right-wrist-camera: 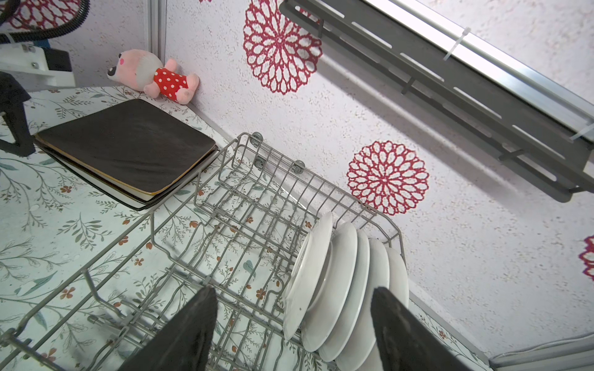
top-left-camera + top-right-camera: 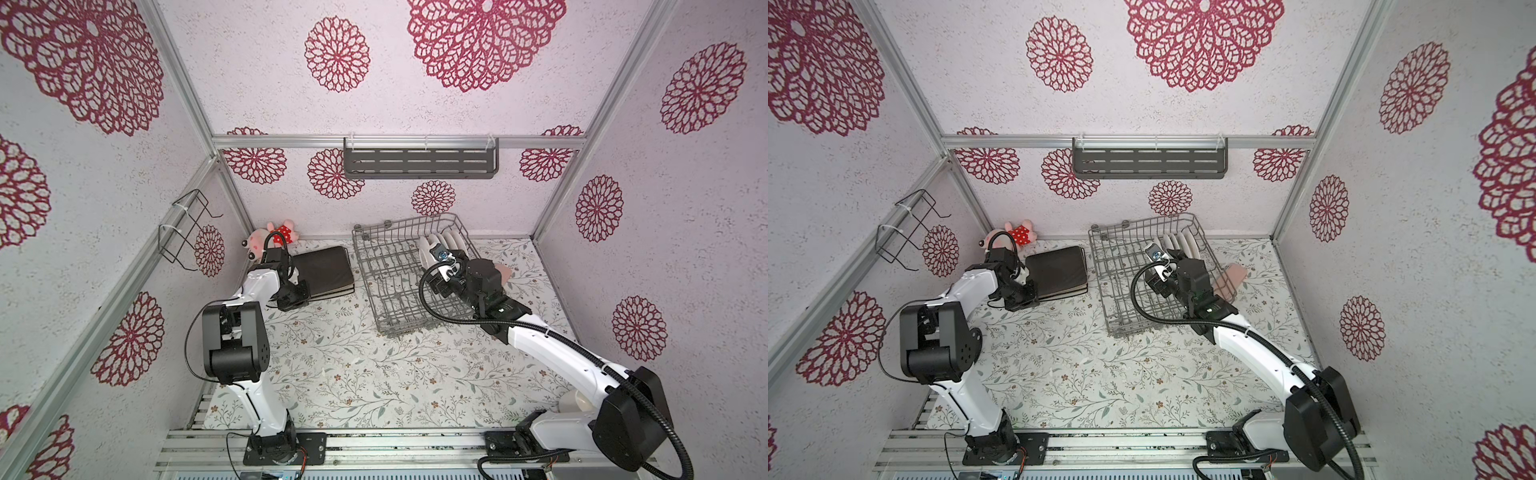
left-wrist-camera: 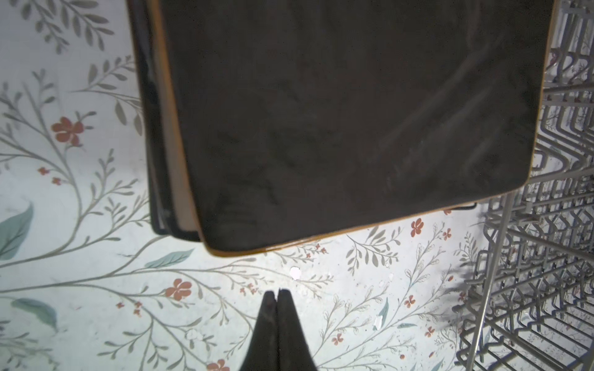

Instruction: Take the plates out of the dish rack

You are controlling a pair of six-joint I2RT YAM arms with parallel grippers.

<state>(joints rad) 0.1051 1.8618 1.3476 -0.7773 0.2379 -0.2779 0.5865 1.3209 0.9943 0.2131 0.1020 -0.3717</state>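
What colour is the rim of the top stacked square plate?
Orange-gold, edging the dark brown plate; clearest in the left wrist view.

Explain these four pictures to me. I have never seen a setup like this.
This is a robot with two white arms mounted at a table, each ending in a two-fingered hand. The two wide pictures come from two cameras above, looking down on the whole scene. The two close-ups come from cameras on the arms' wrists. On the table are a wire dish rack, a stack of square plates with a dark one on top, and a plush toy by the wall. Round white plates stand on edge in the rack. The left hand is shut and empty, near the stack. The right hand is open and empty, close to the white plates.
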